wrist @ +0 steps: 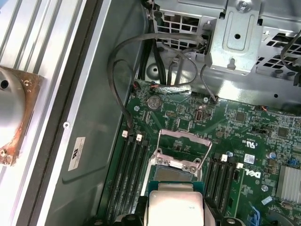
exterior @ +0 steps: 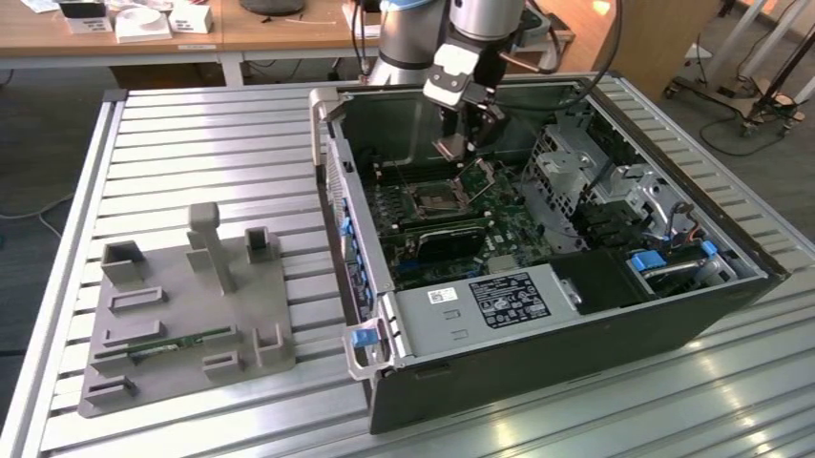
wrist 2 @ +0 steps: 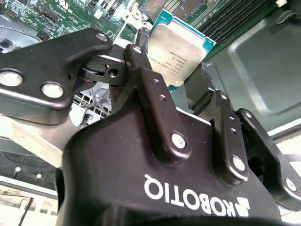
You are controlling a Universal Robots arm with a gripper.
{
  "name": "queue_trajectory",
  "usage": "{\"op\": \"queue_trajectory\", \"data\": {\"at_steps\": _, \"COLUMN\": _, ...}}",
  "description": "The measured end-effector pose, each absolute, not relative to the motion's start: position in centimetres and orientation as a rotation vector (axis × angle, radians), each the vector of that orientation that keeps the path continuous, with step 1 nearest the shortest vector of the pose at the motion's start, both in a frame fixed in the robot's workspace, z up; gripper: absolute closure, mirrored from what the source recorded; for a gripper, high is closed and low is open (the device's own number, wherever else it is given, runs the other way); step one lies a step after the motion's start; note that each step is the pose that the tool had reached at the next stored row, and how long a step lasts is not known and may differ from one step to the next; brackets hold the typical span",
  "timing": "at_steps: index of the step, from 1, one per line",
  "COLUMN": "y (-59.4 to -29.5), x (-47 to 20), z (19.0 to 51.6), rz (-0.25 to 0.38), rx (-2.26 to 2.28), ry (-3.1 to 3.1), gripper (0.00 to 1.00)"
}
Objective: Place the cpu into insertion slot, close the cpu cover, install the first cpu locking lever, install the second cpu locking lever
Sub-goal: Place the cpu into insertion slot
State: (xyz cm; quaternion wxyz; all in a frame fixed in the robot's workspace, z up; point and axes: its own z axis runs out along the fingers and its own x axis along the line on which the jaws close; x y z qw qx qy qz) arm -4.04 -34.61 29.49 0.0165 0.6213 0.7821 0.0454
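- cpu: small flat square chip with a silvery top and green edge. you have it held in the air just above the insertion slot, not yet seated.
- handling, by judgement: light, stiff, likely fragile on the underside. the smooth metal may slip, so hold it by two opposite edges, not the faces.
- gripper: clamped on the chip, one finger at each of two opposite edges.
- cpu cover: tilted up on its hinge, socket uncovered.
- green board: carries the socket, with long black memory slots on both sides.
- computer case: lies open on your slatted table.
- grey holder tray: well apart, toward the exterior view's left.
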Motion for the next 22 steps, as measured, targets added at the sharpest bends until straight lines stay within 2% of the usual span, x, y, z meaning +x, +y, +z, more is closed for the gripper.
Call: {"op": "queue_trajectory", "data": {"at_steps": 22, "y": -34.6, "x": -4.0, "z": 27.9, "rz": 0.154, "rx": 1.983, "ry": 2.396, "gripper": 0.45}}
